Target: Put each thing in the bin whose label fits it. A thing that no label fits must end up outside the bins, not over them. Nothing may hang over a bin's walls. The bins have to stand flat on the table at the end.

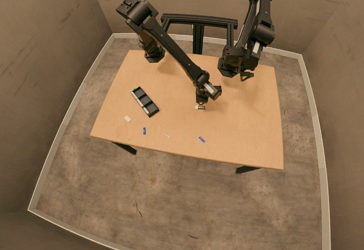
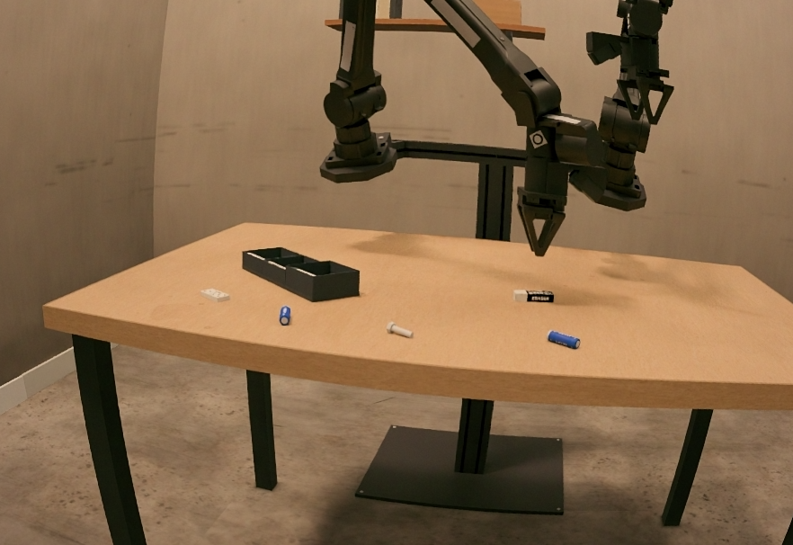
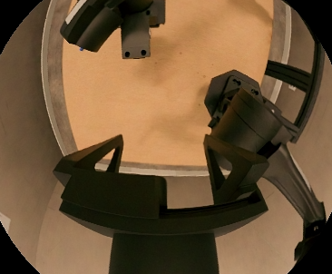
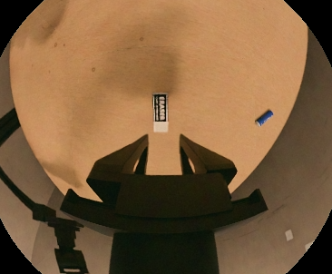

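The black three-compartment bin row (image 1: 154, 113) (image 2: 336, 286) stands on the table with empty compartments; its white labels are too small to read. An eraser (image 1: 200, 107) (image 2: 534, 296) (image 4: 161, 109) lies near the table's middle. My right gripper (image 1: 201, 103) (image 2: 540, 253) (image 4: 163, 138) points down above it, partly open and empty. One blue battery (image 1: 144, 130) (image 2: 285, 315), another blue battery (image 1: 202, 139) (image 2: 564, 339) (image 4: 265, 118), a pale bolt (image 1: 167, 135) (image 2: 399, 330) and a white dotted tile (image 1: 127, 118) (image 2: 215, 295) lie outside the bins. My left gripper (image 2: 645, 120) (image 3: 163, 138) is wide open, empty, high up.
A small green object (image 1: 134, 88) shows at the bin row's far end. The left arm is folded over its base at the back right in the top view. The right arm reaches across the back of the table (image 1: 241, 129). A frame post (image 1: 198, 38) stands behind the table.
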`<state>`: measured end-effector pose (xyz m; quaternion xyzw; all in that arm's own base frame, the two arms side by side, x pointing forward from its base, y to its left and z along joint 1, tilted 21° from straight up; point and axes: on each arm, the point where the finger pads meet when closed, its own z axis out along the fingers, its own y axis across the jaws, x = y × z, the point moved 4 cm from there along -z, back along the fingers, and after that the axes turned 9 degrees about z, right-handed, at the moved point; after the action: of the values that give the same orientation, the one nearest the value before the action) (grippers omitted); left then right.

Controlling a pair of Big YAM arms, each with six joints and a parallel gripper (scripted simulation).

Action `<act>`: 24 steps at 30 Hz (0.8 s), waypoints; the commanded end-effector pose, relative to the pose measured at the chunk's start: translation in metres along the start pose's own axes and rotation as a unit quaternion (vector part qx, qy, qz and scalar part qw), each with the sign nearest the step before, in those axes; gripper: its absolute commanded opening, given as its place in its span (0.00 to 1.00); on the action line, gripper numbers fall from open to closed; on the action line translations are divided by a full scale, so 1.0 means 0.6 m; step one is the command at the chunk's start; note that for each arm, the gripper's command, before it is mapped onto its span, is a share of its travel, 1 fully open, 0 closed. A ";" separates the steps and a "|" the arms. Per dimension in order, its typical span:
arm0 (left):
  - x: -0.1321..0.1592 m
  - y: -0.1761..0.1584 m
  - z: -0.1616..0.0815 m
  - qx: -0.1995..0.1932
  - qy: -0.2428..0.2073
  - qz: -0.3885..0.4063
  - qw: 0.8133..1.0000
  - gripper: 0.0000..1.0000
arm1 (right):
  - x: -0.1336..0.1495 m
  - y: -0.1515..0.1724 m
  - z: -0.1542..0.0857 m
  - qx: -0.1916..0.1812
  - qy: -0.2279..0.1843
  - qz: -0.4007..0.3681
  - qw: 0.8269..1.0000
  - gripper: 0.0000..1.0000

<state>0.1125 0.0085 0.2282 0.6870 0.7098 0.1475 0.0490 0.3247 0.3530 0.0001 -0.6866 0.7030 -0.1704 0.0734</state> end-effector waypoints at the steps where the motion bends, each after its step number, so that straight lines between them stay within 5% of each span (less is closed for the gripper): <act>1: 0.007 0.019 -0.050 -0.035 -0.005 -0.004 0.999 1.00 | -0.015 -0.006 -0.025 0.012 -0.022 -0.009 1.000 0.37; 24: 0.007 0.019 -0.050 -0.035 -0.005 -0.004 0.999 1.00 | -0.021 0.010 -0.026 0.013 -0.022 0.000 1.000 0.37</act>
<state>0.1125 0.0085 0.2282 0.6870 0.7098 0.1475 0.0490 0.3195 0.3526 -0.0026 -0.6892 0.7006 -0.1703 0.0720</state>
